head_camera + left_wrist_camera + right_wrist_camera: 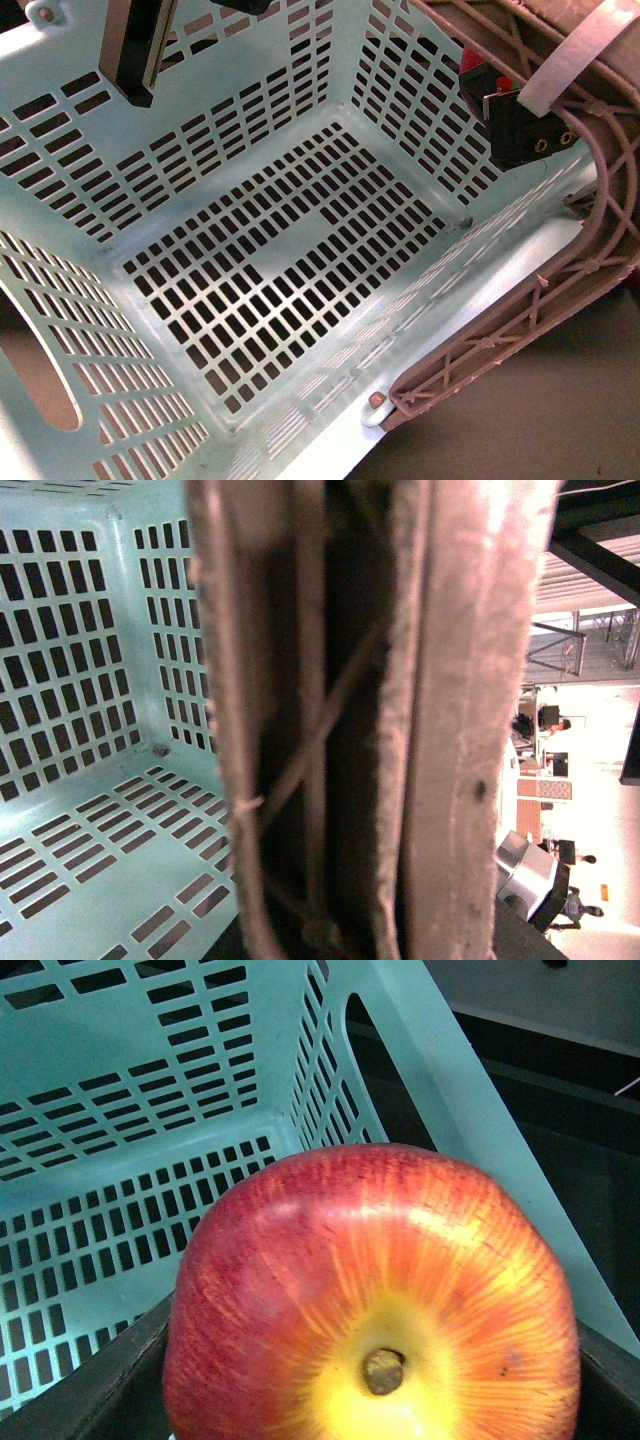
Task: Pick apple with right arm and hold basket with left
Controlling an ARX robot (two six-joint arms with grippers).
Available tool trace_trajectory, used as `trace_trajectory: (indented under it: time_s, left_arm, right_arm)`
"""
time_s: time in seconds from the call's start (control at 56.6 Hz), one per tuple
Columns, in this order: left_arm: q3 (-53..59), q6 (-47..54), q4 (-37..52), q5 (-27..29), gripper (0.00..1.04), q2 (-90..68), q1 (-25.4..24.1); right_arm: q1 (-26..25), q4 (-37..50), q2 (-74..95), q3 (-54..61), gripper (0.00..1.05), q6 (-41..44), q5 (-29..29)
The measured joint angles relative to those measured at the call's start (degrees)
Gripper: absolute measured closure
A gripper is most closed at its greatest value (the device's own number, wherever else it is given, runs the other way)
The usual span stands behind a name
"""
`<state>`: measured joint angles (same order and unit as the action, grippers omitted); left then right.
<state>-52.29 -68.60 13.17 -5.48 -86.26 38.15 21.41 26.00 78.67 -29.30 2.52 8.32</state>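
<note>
Right gripper [365,1405] is clamped on the apple [370,1260], a dark finger at either side, holding it with its stem dimple facing the wrist camera, over the pale-teal basket [70,190]. Left gripper [135,75] sits up by the basket's brown handle [320,730]; whether it's closed, I can't tell.

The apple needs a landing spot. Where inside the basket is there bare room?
The whole slotted floor of the basket is bare, bordered by its four walls. It is crowded only at the right wall, where the brown handle and a black arm part hang over.
</note>
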Motion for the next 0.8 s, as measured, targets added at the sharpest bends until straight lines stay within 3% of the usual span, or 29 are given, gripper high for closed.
trace_trajectory:
  time_s: [0.053, 0.318, 0.636, 0.795]
  left_arm:
    - [0.00, 0.00, 0.00, -0.02, 0.89, 0.00, 0.00]
    - [-0.02, 0.13, -0.02, 0.28, 0.89, -0.22, 0.02]
    - [-0.02, 0.13, 0.00, -0.11, 0.89, -0.22, 0.02]
    - [-0.02, 0.15, 0.00, -0.09, 0.89, -0.22, 0.02]
  right_arm:
    - [0.00, -0.02, 0.00, -0.04, 0.07, -0.17, 0.28]
    - [-1.79, -2.23, -3.82, -0.15, 0.09, -0.17, 2.54]
    - [-9.05, -11.67, -20.52, 2.14, 0.09, -2.78, 8.55]
    - [-9.90, -12.68, -24.39, 3.13, 0.09, -3.43, 10.12]
